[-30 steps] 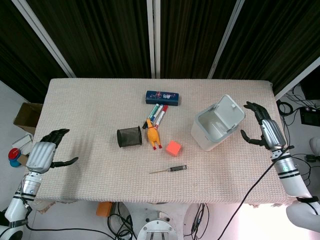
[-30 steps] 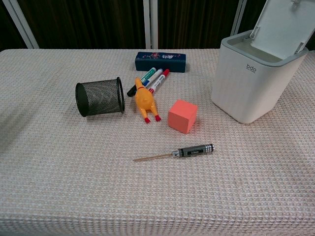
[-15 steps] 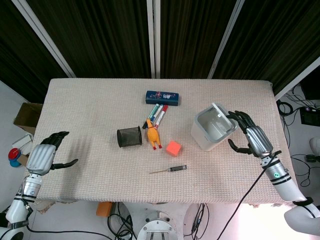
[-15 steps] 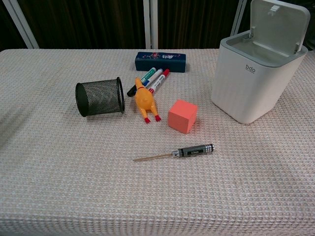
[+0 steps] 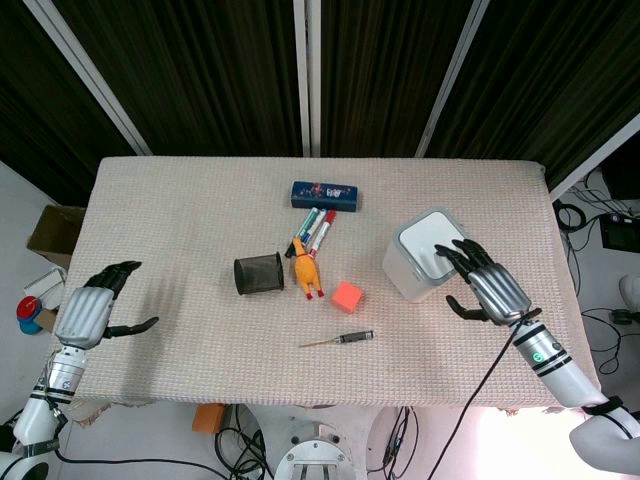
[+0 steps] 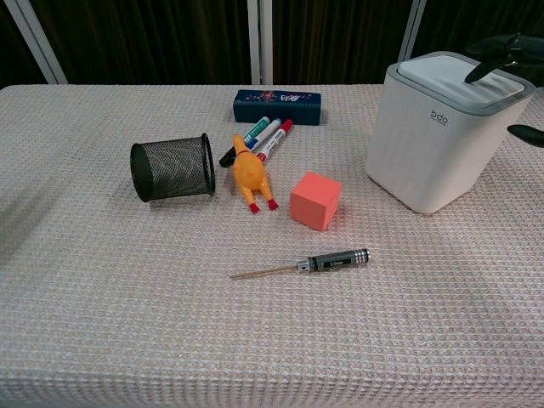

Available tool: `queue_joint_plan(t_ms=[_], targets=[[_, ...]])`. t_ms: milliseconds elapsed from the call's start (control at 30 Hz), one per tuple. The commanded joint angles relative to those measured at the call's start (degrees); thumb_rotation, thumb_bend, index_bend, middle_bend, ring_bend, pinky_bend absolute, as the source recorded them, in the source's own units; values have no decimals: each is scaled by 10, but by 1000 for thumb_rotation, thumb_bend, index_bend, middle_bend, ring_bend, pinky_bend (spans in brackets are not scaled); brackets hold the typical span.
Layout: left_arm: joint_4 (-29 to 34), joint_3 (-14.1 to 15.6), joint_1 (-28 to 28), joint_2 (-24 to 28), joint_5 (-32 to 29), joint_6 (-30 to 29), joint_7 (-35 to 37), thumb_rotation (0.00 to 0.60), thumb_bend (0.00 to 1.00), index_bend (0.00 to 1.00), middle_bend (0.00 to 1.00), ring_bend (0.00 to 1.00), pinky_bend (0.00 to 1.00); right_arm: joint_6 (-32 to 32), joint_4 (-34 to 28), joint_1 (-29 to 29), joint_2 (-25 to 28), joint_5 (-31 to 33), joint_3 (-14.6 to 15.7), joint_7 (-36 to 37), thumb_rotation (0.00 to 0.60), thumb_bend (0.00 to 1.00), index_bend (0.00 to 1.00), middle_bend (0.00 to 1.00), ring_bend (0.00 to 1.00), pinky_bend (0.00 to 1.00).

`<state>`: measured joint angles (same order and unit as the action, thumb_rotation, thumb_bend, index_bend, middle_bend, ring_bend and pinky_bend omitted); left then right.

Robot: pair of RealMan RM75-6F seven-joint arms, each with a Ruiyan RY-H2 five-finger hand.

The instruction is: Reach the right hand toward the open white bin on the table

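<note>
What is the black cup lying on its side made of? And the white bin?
The black cup looks like metal wire mesh: you can see through its tiny holes. The white bin looks like smooth matte plastic, with a grey rim under its lid; that is a guess from its even surface.

White bin (image 6: 438, 144), orange cube (image 6: 315, 201), yellow chicken (image 6: 248, 176), black mesh cup (image 6: 171, 167), beige waffle-weave cloth (image 6: 127, 306).

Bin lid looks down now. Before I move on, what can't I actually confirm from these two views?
- Inside of the white bin: hidden by its closed lid, both views.
- Right hand: chest view's right edge cuts it off; only fingertips show, so contact with the lid is unclear.
- Left hand: absent from chest view.
- Mesh cup contents: too dark.
</note>
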<state>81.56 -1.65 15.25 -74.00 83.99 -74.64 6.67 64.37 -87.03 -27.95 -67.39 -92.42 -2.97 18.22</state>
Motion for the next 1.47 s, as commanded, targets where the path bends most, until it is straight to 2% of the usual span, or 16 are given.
queue_joint_plan(t_ms=[33, 600, 700, 833, 967, 1067, 1167, 1267, 1367, 1467], targets=[[0, 0, 0, 0, 0, 1, 0, 194, 77, 128, 137, 120, 262, -11, -21, -4, 9, 7, 6, -36, 600, 357, 0, 171, 0, 0], [-4, -1, -5, 3, -3, 0, 7, 194, 77, 128, 137, 120, 262, -29, -24, -6, -5, 22, 19, -95, 600, 375, 0, 213, 0, 0], [-2, -2, -7, 6, -2, -5, 4, 193, 77, 128, 137, 120, 262, 16, -16, 4, -14, 4, 12, -91, 600, 376, 0, 123, 0, 0], [3, -2, -15, 13, 4, -22, -4, 191, 78, 128, 137, 120, 262, 111, 9, 34, -27, -25, 1, -108, 600, 391, 0, 10, 0, 0], [10, 4, -36, 24, 15, -62, -35, 195, 77, 128, 137, 119, 262, 202, 39, 88, -35, -36, 9, -143, 600, 369, 0, 0, 0, 0], [15, 17, -63, 29, 30, -103, -71, 192, 71, 128, 137, 120, 262, 254, 64, 145, -46, -14, 24, -172, 600, 343, 0, 0, 0, 0], [20, 32, -91, 30, 38, -135, -87, 187, 59, 127, 137, 120, 262, 288, 96, 203, -64, 36, 29, -172, 600, 331, 0, 0, 0, 0], [23, 42, -111, 33, 44, -155, -86, 181, 57, 127, 137, 120, 261, 307, 138, 242, -83, 83, 18, -145, 600, 321, 0, 0, 0, 0], [24, 46, -119, 36, 49, -163, -81, 181, 57, 127, 137, 119, 261, 299, 170, 261, -94, 117, 7, -130, 600, 320, 0, 0, 0, 0], [21, 44, -120, 38, 49, -158, -75, 183, 57, 127, 137, 119, 261, 281, 173, 268, -95, 135, 3, -136, 600, 324, 0, 0, 0, 0]])
